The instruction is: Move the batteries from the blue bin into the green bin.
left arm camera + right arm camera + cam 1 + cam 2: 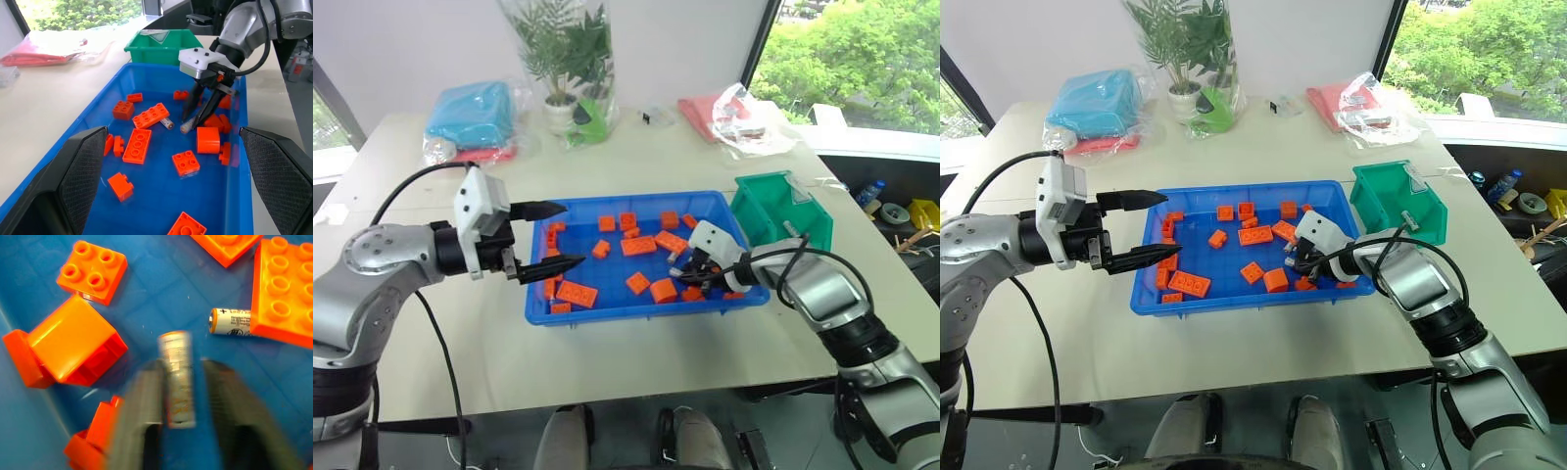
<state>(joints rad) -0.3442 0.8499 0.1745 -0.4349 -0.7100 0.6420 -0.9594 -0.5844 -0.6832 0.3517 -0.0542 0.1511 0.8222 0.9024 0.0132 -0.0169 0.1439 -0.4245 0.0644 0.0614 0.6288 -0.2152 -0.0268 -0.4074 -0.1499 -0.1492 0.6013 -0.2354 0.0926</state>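
My right gripper (178, 382) is closing around one silver-grey cylindrical battery (177, 377) on the floor of the wide bright-blue plastic bin (636, 309), near its right rim. Orange plastic blocks (73, 345) are crowding beside it; a second battery (230, 321) is lying against one. The teal-green bin (781, 208) is standing just beyond that rim. My left gripper (550, 238) is hovering open at the left rim.

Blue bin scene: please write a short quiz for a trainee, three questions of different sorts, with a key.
1. True or false: the right hand is shut on a battery inside the blue bin.
2. Where is the second battery?
A. in the green bin
B. in the blue bin, partly under an orange block
C. on the table
3. Fill in: the left hand is ___.

Key: 1 false; 2 B; 3 open.
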